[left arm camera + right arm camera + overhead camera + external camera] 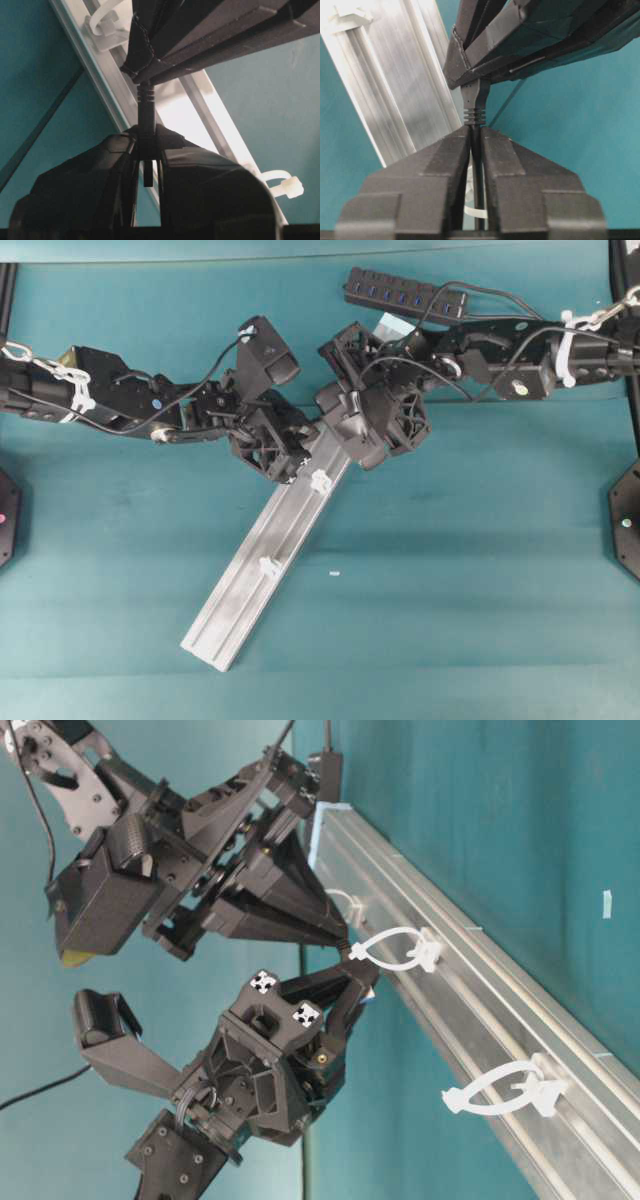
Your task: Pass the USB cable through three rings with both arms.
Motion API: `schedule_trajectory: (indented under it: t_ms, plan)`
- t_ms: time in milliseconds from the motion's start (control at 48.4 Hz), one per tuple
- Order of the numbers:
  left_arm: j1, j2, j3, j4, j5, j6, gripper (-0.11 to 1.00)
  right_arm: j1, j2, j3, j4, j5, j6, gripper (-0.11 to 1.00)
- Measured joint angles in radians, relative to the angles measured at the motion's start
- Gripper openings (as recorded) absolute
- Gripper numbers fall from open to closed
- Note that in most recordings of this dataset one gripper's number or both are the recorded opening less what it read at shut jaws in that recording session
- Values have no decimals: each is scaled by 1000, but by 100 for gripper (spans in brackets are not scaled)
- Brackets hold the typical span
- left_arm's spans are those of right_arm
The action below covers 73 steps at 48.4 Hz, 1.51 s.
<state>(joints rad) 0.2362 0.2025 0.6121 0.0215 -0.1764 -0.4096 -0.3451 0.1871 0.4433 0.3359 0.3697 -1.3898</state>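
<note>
USB cable (474,107) sits pinched between both of my grippers at the upper end of the silver rail (262,565), over the bench (480,570); my right jaws are closed on the cord just behind the ribbed strain relief, and my left jaws are closed on the plug end, so the two grips nearly meet tip to tip. I judge the cord light and limp, with no stiffness to push with, so it has to be led by its short rigid end; the moulded plug and its ribbed collar are the only parts firm enough to aim, and the smooth black jacket could slide through a loose pinch. My left gripper (345,942) and right gripper (365,975) are matte black, wedge-shaped, with flat padded faces. The nearest ring (395,950) stands just beside my fingertips, a thin translucent-white plastic loop shaped like a teardrop, and I would guess it flexes easily if nudged; a second ring (505,1088) lies further down the rail, and a third (345,905) shows partly behind my right fingers. The rail is brushed aluminium with long grooves, hard and slick. Behind my right arm a black hub (405,292) rests on the teal bench.
</note>
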Motion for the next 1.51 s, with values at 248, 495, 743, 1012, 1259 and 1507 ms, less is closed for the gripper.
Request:
schedule_trajectory:
  t_ms: [248, 495, 743, 1012, 1259, 1507]
  plan:
    - [-2, -2, 0, 0, 2, 0, 8, -2, 5, -14, -23, 40, 0, 10]
    - [-2, -17, 5, 0, -6, 3, 8, 0, 0, -17, -55, 48, 2, 10]
    - [-2, -51, 37, 0, -21, 9, 17, 5, 2, -25, -60, 43, 2, 10]
    - [-21, -126, 112, 0, -28, -11, 88, -3, 9, -23, -91, 80, 2, 10]
    - [-64, -284, 196, 0, 2, -23, 91, -3, 8, -23, -103, 83, 2, 10]
    - [-118, -472, 270, 0, 146, -25, 91, -3, -26, 15, -103, 80, 0, 10]
